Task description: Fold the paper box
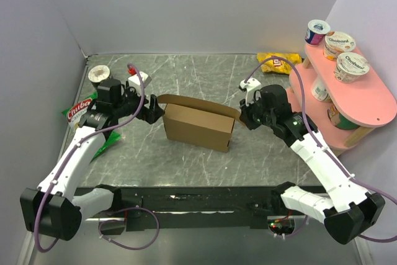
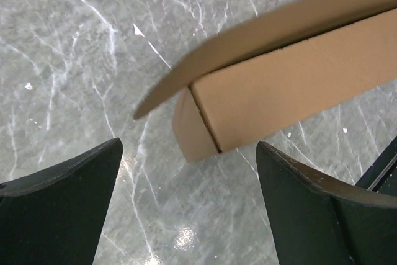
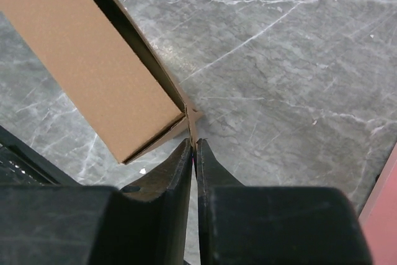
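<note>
The paper box (image 1: 198,127) stands mid-table (image 1: 186,72), looking light, thin and easily creased, best held by a flap edge, as the right gripper (image 3: 193,143) pinches one while the left gripper (image 2: 189,144) hangs spread wide at the other end.

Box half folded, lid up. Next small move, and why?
Probably bring the left fingers in to grip the long lid flap: the right fingers pinch that flap at the right end of the paper box, while the left fingers stand open beside the left end.
</note>
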{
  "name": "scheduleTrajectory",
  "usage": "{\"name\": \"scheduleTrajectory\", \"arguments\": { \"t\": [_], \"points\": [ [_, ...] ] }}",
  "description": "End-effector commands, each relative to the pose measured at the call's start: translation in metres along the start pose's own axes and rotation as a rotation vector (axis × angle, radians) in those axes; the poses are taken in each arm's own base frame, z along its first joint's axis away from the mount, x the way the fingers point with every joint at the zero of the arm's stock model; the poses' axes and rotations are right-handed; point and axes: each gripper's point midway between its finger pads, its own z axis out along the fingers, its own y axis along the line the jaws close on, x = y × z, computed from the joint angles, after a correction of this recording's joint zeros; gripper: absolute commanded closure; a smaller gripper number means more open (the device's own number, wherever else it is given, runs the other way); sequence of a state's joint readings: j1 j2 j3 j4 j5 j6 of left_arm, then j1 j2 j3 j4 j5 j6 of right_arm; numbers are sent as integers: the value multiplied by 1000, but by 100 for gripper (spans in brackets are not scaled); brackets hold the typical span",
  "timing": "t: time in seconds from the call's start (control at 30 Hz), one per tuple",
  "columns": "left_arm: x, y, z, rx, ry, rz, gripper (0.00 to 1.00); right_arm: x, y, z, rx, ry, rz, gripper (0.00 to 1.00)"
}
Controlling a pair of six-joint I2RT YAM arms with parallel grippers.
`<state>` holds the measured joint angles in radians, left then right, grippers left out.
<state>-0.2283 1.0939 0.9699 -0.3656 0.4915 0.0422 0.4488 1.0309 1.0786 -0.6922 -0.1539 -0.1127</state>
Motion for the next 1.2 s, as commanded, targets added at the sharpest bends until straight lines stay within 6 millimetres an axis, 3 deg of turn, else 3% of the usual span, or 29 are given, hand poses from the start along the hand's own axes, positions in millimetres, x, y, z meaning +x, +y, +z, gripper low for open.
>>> {"name": "scheduleTrajectory", "arguments": {
  "t": [0.0,0.13,0.23,0.33,0.4,0.43,0.7,0.83,0.9,1.0,1.17],
  "points": [
    [-9,-4,2,46,-20,44,7,-9,-5,2,17,-25,-7,87],
    [-13,7,6,-13,-32,42,14,-9,-3,4,2,-24,-15,88],
    [-23,18,5,-74,-61,55,7,-9,-2,4,-3,-24,-20,88],
    [-39,15,4,-52,-114,107,1,-8,-2,5,-9,-20,-25,88],
    [-33,10,10,4,-72,114,1,-9,0,5,-16,-22,-27,88],
    [-41,8,10,23,-78,144,1,-8,0,5,-21,-21,-30,88],
    [-44,1,27,140,-51,194,2,-8,7,4,-58,-29,-41,89],
    [-43,3,35,165,-14,184,13,-10,6,2,-53,-38,-43,89],
    [-44,4,36,160,-24,181,28,-9,6,1,-53,-37,-43,89],
    [-42,6,35,138,-24,164,41,-10,6,1,-48,-39,-41,89],
    [-37,6,36,136,-26,147,51,-12,4,1,-36,-40,-25,90]
  ]
}}
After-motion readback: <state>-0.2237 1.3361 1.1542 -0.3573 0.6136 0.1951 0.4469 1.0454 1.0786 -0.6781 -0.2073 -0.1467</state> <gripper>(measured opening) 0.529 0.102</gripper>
